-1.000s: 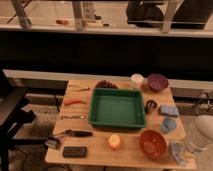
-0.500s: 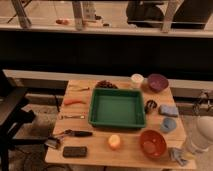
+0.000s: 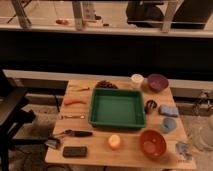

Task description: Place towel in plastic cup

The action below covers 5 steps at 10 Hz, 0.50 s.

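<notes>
Seen from the near edge, the wooden bench (image 3: 57,156) carries a green tray (image 3: 117,121) at its centre. Nearest, from 7 to 5 o'clock of the tray, lie a black block (image 3: 75,151), a yellow-orange fruit (image 3: 114,141) and an orange bowl (image 3: 152,143).

At the near right corner, about 4 o'clock, the gripper (image 3: 184,150) shows as a grey-blue shape over the bench edge. Whether it is released or clenched cannot be told. Its pale arm (image 3: 204,136) lies off the right edge.

The blue plastic cup (image 3: 168,125) stands upright between bowl and towel, near the right edge. The towel (image 3: 169,110) lies flat at 3 o'clock, its long axis running 9 to 3 o'clock, just beyond the cup, with a dark object (image 3: 150,105) beside it. Bare wood lies between cup, bowl and tray.

Farthest, at 1 o'clock, sit a white cup (image 3: 137,79) and a purple bowl (image 3: 157,82).

Against half a second ago, the arm shows fainter and the bench things lie as they did.
</notes>
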Each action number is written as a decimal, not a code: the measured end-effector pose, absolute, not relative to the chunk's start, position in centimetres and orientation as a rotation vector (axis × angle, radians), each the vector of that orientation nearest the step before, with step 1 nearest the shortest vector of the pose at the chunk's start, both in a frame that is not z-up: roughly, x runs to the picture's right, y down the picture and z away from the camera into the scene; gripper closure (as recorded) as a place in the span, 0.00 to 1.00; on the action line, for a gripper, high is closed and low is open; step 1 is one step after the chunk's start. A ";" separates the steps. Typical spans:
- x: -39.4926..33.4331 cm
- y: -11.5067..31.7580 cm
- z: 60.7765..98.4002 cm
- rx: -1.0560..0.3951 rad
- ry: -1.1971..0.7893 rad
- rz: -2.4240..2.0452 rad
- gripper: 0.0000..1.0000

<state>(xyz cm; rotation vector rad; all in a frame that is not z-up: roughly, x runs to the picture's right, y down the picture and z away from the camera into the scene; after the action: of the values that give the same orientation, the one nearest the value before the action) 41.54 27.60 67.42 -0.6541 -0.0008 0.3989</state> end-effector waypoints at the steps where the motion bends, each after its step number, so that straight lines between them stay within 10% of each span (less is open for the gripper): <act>1: 41.6 27.1 66.9 -0.636 -0.003 0.419 1.00; 5: 40.9 25.3 66.9 -0.581 -0.041 0.457 1.00</act>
<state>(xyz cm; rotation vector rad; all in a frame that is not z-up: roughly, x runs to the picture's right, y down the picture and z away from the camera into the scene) 40.93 25.29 66.93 -0.5807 -0.0412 0.4568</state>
